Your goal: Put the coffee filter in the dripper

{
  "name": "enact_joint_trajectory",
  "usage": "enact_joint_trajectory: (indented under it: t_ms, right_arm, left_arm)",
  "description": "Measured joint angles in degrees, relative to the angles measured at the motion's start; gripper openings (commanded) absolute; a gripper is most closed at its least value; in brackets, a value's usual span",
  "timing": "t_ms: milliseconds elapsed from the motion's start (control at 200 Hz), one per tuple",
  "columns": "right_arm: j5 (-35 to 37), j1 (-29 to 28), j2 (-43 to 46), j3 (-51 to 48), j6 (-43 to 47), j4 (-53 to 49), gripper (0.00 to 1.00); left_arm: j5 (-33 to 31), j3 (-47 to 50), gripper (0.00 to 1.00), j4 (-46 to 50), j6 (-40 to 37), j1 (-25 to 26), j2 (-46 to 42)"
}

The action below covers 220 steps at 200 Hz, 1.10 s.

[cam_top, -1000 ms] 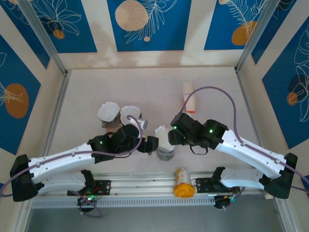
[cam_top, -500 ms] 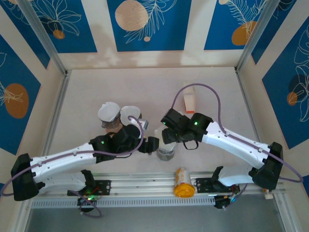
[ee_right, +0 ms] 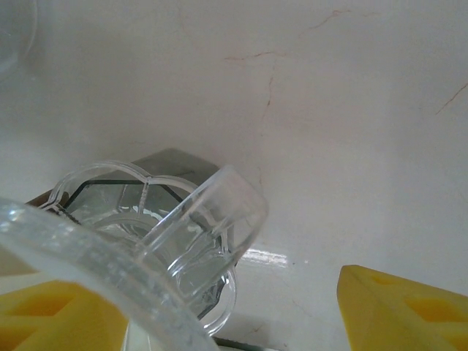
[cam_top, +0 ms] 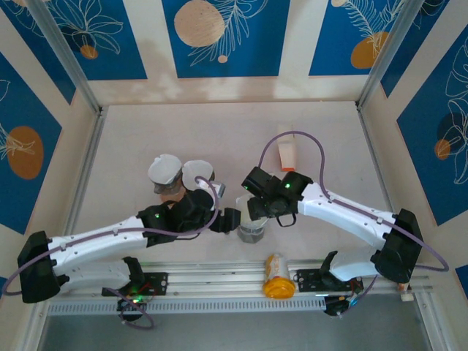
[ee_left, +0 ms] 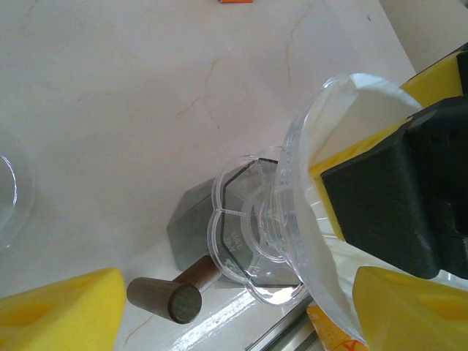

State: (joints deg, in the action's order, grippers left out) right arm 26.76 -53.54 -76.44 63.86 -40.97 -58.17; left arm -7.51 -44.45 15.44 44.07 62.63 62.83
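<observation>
The clear plastic dripper stands on a grey base with a wooden handle, low in the middle of the table. The white coffee filter lies inside its cone. My right gripper hangs over the dripper, open. One yellow finger is behind the clear rim and the other finger is outside it. My left gripper is just left of the dripper, open, with its fingers wide on either side and not touching it.
Two white-topped glass vessels stand left of the dripper, behind my left arm. An orange and white carton stands behind my right arm. A yellow jar lies on the metal rail at the near edge.
My right arm has lowered its gripper over the dripper. The left arm has not moved.
</observation>
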Motion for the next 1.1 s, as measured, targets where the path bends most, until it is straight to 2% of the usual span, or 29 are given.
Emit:
enact_joint_trajectory:
  t_ms: [365,680,1100]
  right_arm:
    - [-0.42,-0.02,-0.42,-2.49,-0.04,2.89,0.73]
    - [0.09,-1.25,0.11,-2.54,-1.36,3.56,0.74]
    - [3.34,-5.01,7.26,-2.08,-5.33,2.12,0.74]
  left_arm:
    - [0.02,0.28,0.89,-0.46,0.61,0.0,-0.42]
    - [0.42,0.87,0.85,-2.19,0.83,0.0,-0.5]
    - [0.63,0.87,0.85,-1.64,1.03,0.0,-0.48]
